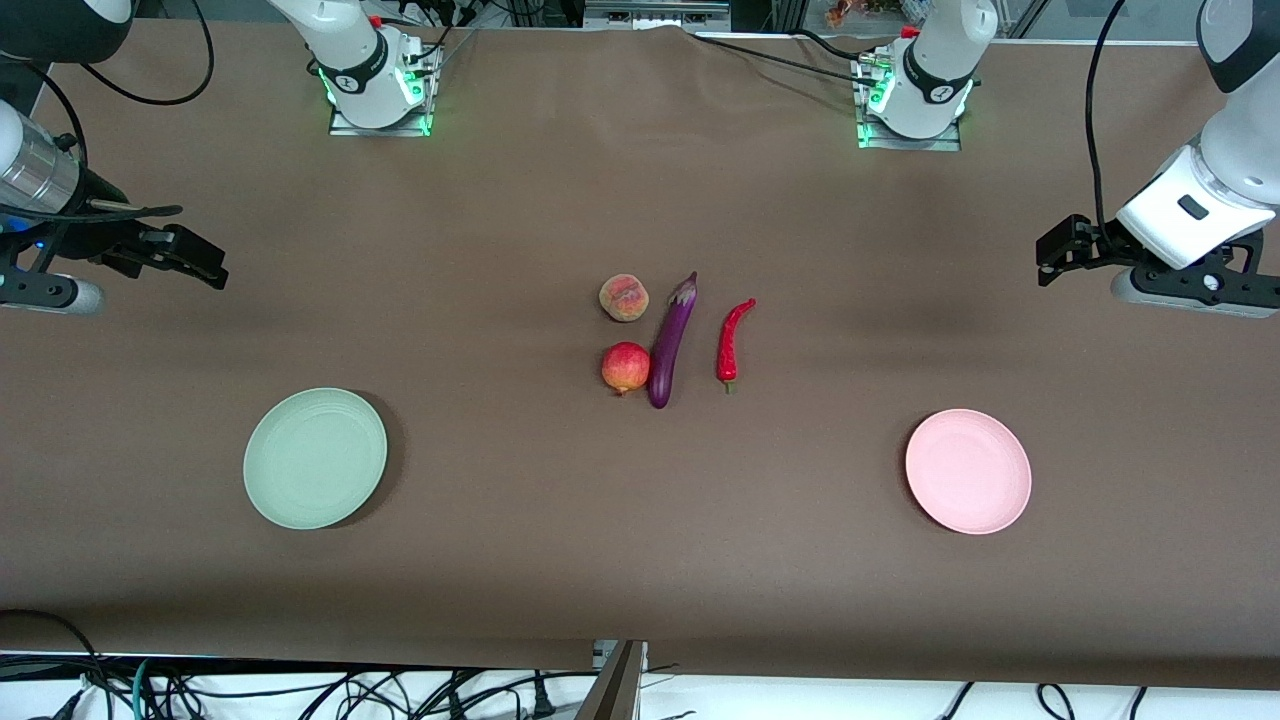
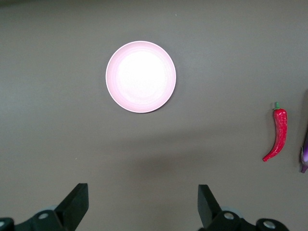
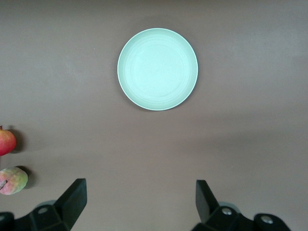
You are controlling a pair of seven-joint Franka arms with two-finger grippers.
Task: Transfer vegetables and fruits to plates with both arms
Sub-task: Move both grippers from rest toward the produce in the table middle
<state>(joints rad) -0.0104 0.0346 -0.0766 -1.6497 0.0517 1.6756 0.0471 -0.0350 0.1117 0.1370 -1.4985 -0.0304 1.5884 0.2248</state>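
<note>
The peach [image 1: 624, 297], the red pomegranate-like fruit [image 1: 626, 367], the purple eggplant [image 1: 672, 342] and the red chili [image 1: 733, 343] lie close together at the table's middle. The pale green plate [image 1: 315, 457] sits bare toward the right arm's end, and the pink plate [image 1: 968, 470] sits bare toward the left arm's end. My left gripper [image 1: 1052, 255] is open and empty, up over the left arm's end. Its wrist view [image 2: 143, 202] shows the pink plate [image 2: 141, 77], the chili [image 2: 276, 134] and the eggplant's edge [image 2: 304, 154]. My right gripper [image 1: 205, 265] is open and empty over the right arm's end. Its wrist view [image 3: 141, 199] shows the green plate [image 3: 157, 69], the red fruit [image 3: 6, 142] and the peach [image 3: 12, 180].
A brown cloth [image 1: 640, 560] covers the table. The right arm's base [image 1: 378, 85] and the left arm's base [image 1: 912, 95] stand along the table edge farthest from the front camera. Loose cables [image 1: 300, 690] hang below the nearest edge.
</note>
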